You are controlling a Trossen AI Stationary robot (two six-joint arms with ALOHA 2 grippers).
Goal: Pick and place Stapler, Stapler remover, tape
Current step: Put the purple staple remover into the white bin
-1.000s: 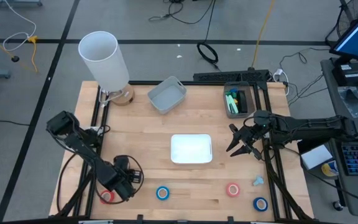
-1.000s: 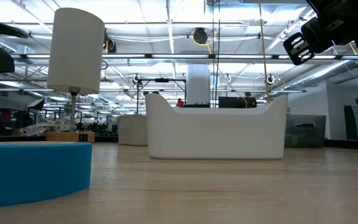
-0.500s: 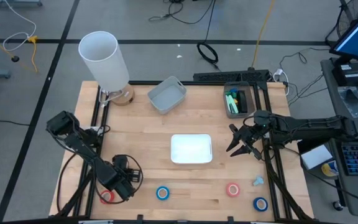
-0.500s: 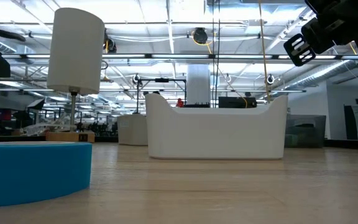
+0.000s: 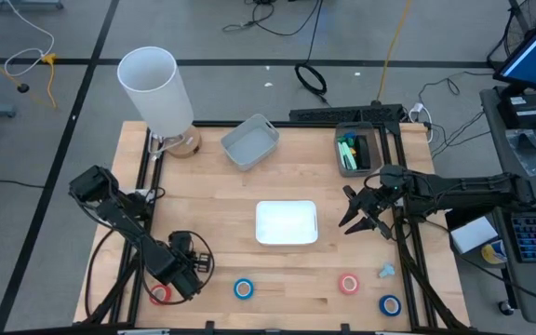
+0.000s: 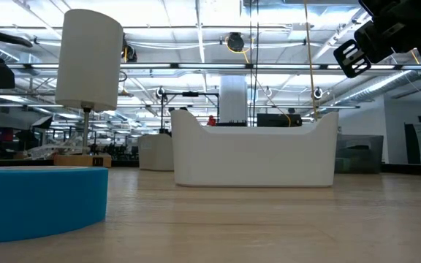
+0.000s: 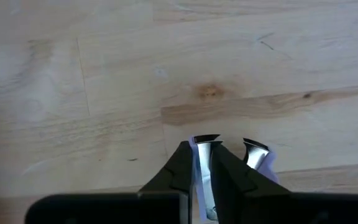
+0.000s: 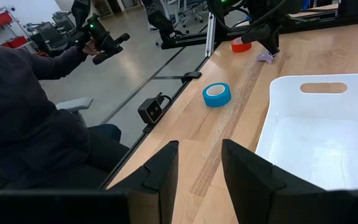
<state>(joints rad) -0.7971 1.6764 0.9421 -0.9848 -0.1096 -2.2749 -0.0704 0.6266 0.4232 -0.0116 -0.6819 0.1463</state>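
Observation:
A lilac stapler remover [image 8: 266,57] with metal claws lies near the table's front left corner, beside a red tape roll [image 5: 160,294]. My left gripper [image 7: 204,149] points down over it and is shut on it. A blue tape roll [image 5: 243,289] lies to its right. Another red roll [image 5: 348,284] and another blue roll [image 5: 390,304] lie at the front right. My right gripper [image 8: 199,155] hovers open at the right side of the white tray [image 5: 287,223]. I cannot make out the stapler. My left gripper pinches one lilac arm of the stapler remover [image 7: 202,165] between its two fingers, coming from above and pointing down. The other claw-tipped arm [image 7: 255,151] stands outside one finger. The remover sits on the tabletop.
A tall white cylinder on a stand [image 5: 156,88] is at the far left. A grey bin [image 5: 249,141] and a bin with green items [image 5: 358,151] stand along the far edge. A small pale blue object [image 5: 385,271] lies near the right rolls. A seated person [image 8: 36,112] shows beyond the table.

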